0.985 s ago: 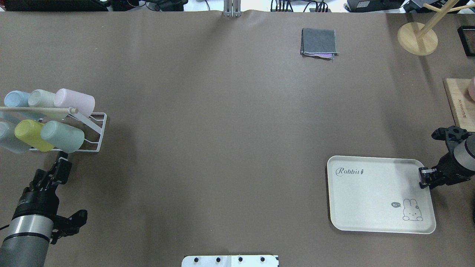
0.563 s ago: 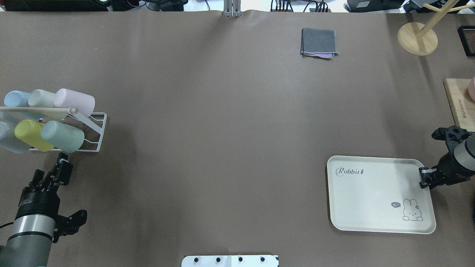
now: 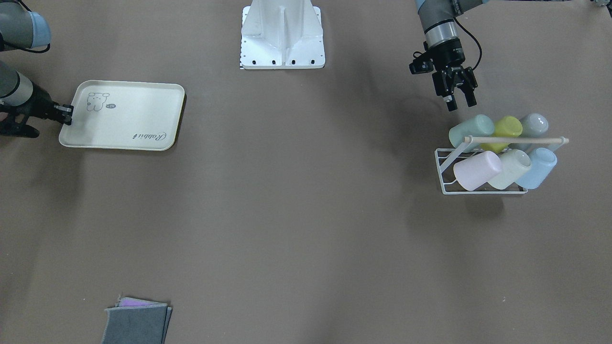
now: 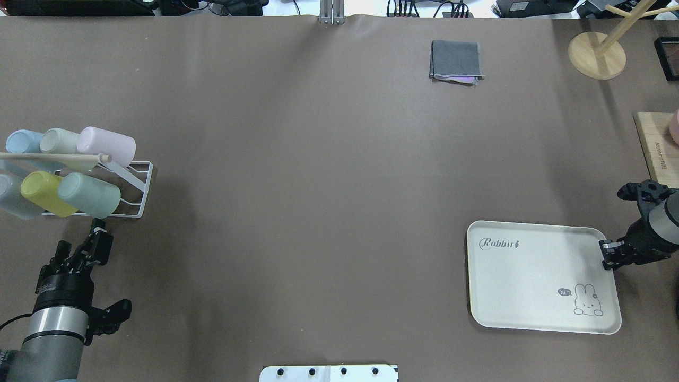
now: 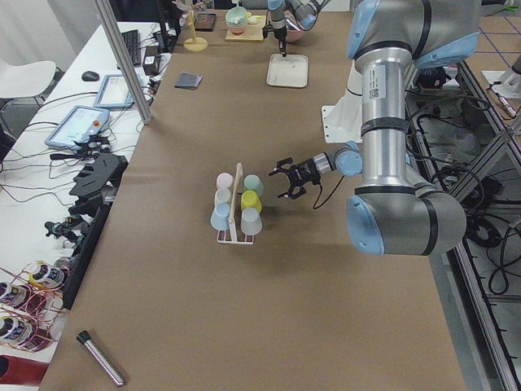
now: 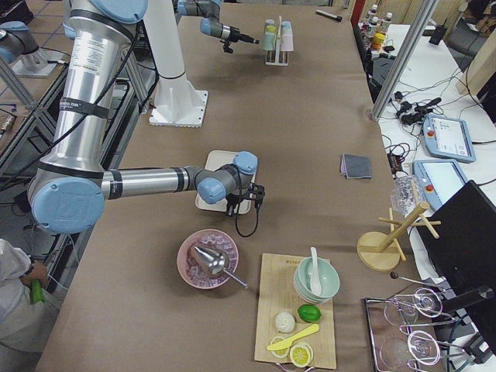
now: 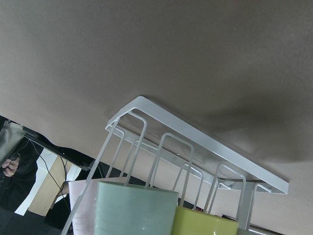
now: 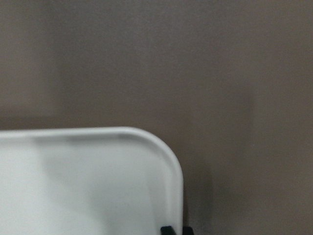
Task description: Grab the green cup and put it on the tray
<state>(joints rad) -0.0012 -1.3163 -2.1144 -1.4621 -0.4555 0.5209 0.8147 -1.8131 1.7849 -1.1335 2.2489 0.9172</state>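
The green cup (image 4: 90, 195) lies on its side in a white wire rack (image 4: 139, 191) at the table's left, at the near right end of the row; it also shows in the front view (image 3: 471, 130) and the left wrist view (image 7: 137, 208). My left gripper (image 4: 98, 229) is open and empty, just short of the cup, pointing at it (image 3: 461, 104). The cream tray (image 4: 530, 281) lies flat at the near right. My right gripper (image 4: 608, 254) is shut on the tray's right rim (image 8: 146, 142).
The rack also holds a lime cup (image 4: 45, 193), a pink cup (image 4: 109, 146), a pale cream cup (image 4: 59, 142) and blue ones, under a wooden rod (image 4: 53, 157). A folded grey cloth (image 4: 456, 61) lies far back. A wooden stand (image 4: 597, 53) and a board (image 4: 658, 148) are at the right.
My left gripper has come down a little. The tray has shifted slightly as the right gripper closed.
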